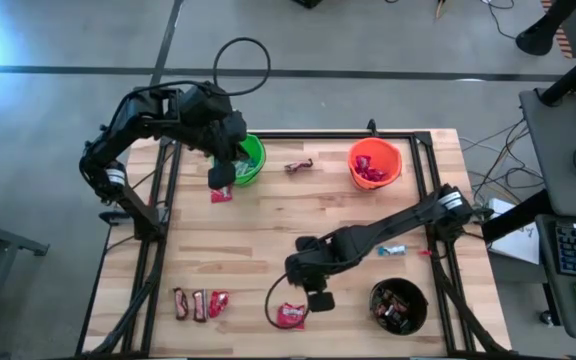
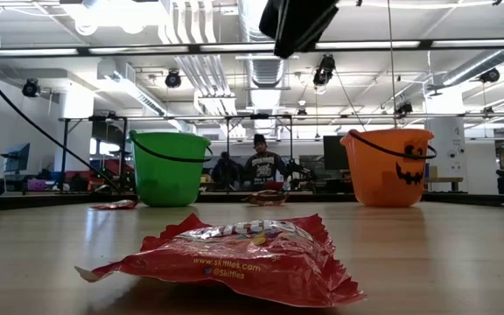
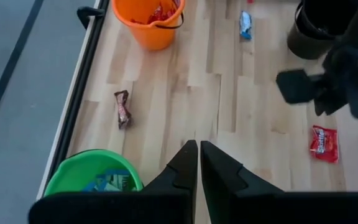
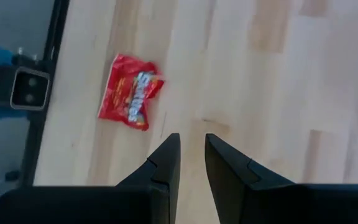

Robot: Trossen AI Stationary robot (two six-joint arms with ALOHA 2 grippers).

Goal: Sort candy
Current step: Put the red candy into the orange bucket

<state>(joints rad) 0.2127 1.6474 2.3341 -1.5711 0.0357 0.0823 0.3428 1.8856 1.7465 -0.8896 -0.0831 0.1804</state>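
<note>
A flat red candy packet (image 1: 290,316) (image 4: 129,90) (image 2: 234,258) lies flat on the wooden table near its front edge. My right gripper (image 1: 318,298) (image 4: 192,146) hangs above the table just beside this packet. Its fingers are a little apart, with nothing between them. My left gripper (image 1: 223,175) (image 3: 199,149) is shut and empty, raised over the rim of the green bucket (image 1: 250,160) (image 3: 92,177). That bucket holds light-blue candy (image 3: 110,180). More candy lies loose: a red packet (image 1: 221,195), a brown bar (image 1: 299,166) (image 3: 123,109), a blue bar (image 1: 393,250) and three pieces (image 1: 199,304).
The orange bucket (image 1: 375,165) (image 2: 388,166) at the far right holds red packets. The black bucket (image 1: 399,306) at the near right holds dark bars. A black frame edges the table (image 1: 268,230). A person (image 2: 263,162) stands far behind the table.
</note>
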